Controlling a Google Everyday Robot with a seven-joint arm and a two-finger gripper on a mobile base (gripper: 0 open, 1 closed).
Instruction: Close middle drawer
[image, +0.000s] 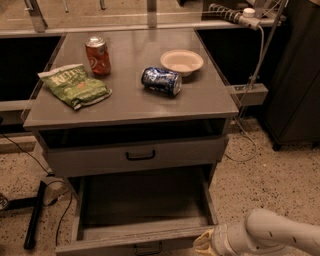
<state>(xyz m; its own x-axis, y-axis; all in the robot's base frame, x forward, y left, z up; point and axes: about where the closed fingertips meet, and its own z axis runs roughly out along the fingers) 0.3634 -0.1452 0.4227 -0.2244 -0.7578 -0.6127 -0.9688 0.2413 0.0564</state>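
The middle drawer (140, 235) is pulled far out of the grey cabinet. Its deep boxy inside is bare, and its small black bar handle (147, 247) sits at the bottom edge of the view. Above it, the top drawer (135, 156) with the same handle stands out slightly from the cabinet. The lowest drawer is hidden. My gripper (202, 244) is at the bottom right on a white arm (270, 235), at the right end of the middle drawer's front, touching or very close to it.
On the cabinet top (210, 100) lie a green chip bag (75, 86), an upright red can (98, 56), a blue can (161, 81) on its side and a white bowl (182, 61). A dark cabinet (295, 75) stands at the right. Cables and a black bar (36, 212) lie on the floor at the left.
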